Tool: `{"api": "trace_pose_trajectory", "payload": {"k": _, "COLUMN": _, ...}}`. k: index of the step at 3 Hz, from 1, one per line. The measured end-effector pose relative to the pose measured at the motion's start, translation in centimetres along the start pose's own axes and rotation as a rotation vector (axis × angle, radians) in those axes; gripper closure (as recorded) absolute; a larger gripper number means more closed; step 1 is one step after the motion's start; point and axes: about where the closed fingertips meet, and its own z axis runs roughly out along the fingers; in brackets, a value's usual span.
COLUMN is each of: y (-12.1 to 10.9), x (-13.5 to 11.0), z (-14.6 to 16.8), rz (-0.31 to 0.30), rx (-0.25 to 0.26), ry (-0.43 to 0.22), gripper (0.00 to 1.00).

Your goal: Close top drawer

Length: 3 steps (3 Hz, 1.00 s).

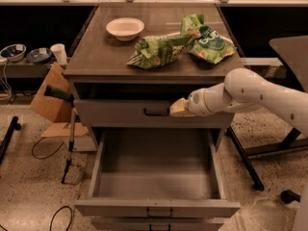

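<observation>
**Top drawer nearly shut, tool pressed to its front**

A grey three-drawer cabinet is seen from the front and slightly above. A white robot arm (250, 93) is reached in from the right side. Its tool (179, 108) is set against the flat face of the top drawer (115, 114). The tan fingertips are drawn together into one wedge, and nothing is held between them.

Just to the left of the tool, the drawer's small dark bar handle (156, 112) is seen. It is not gripped; contact is made beside it, on the drawer face.

The top drawer is judged to be most of the way in. Its front is still set a little forward of the cabinet frame, and a dark gap is left above it, under the bench (96, 57). A short further push straight in is judged to be what remains.

Below the tool, the middle drawer (156, 208) is pulled far out and is seen to be empty. It is not part of the task.

Above and behind the tool, a white bowl (125, 28) and two crumpled green snack bags (156, 52) are laid on the bench.
</observation>
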Motion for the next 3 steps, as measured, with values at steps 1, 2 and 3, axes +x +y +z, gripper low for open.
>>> {"api": "trace_pose_trajectory", "payload": {"k": 1, "y": 0.44, "x": -0.25, "z": 0.11, "rz": -0.003, "rx": 0.000, "ry": -0.007, "gripper": 1.00}}
{"api": "trace_pose_trajectory", "payload": {"k": 2, "y": 0.79, "x": -0.26, "z": 0.09, "rz": -0.008, "rx": 0.002, "ry": -0.012, "gripper": 1.00}}
{"api": "trace_pose_trajectory", "payload": {"k": 3, "y": 0.52, "x": -0.09, "z": -0.19, "rz": -0.021, "rx": 0.023, "ry": -0.006, "gripper": 1.00}}
